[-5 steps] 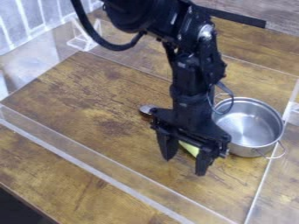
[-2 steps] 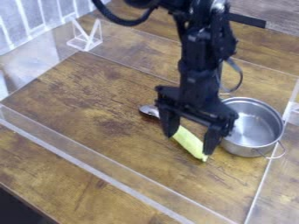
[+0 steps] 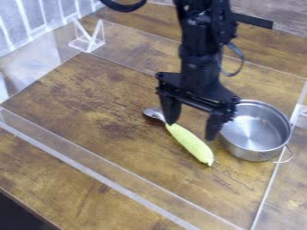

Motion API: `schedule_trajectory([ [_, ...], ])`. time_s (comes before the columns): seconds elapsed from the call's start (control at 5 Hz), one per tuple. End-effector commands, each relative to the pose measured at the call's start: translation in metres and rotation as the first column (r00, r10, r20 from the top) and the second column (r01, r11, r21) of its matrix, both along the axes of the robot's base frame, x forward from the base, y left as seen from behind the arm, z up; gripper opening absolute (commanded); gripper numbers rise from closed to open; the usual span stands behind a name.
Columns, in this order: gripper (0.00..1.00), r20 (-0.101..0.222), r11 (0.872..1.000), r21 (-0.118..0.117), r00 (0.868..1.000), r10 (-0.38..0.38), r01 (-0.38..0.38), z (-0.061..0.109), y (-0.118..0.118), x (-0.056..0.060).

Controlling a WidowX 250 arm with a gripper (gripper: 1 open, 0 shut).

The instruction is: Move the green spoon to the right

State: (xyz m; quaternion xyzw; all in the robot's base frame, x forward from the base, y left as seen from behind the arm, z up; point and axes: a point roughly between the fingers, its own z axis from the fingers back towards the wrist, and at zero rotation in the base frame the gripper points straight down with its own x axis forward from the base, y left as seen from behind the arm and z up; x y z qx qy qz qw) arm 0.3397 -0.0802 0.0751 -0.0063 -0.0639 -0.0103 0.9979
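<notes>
Spread wide, the black pincer (image 3: pixel 193 118) hangs pointing down over the wooden bench (image 3: pixel 84 99), its two fingers (image 3: pixel 170 107) well apart and nothing between them. One finger stands just above the green spoon's grey metal head lying on the bench; the other finger comes down in front of the rim of the steel pot (image 3: pixel 257 131). The dark arm rises from the pincer to the top edge of the single camera view.

Below the pincer and slightly nearer the camera lies the green spoon (image 3: pixel 191 144), flat on the bench, clear of both fingers. Its handle is a slim yellow-green piece, set on a slant: its upper end joins the grey metal head, its lower end points toward the front right corner. The spoon lies just beside the pot, to the pot's left, and whether they touch cannot be told.

The pot stands upright at the right side of the bench, empty and shiny inside. Clear plastic walls (image 3: pixel 72 153) edge the bench, and a small clear stand (image 3: pixel 85 36) sits at the far left.
</notes>
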Motion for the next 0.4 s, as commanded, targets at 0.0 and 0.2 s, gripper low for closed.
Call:
schedule_trajectory([
  [0.0, 1.0, 0.085, 1.0, -0.003, 0.996, 0.029, -0.028, 0.015, 0.021, 0.003],
  [0.2, 1.0, 0.098, 0.999, -0.007, 0.994, 0.037, -0.036, 0.003, 0.016, -0.006],
])
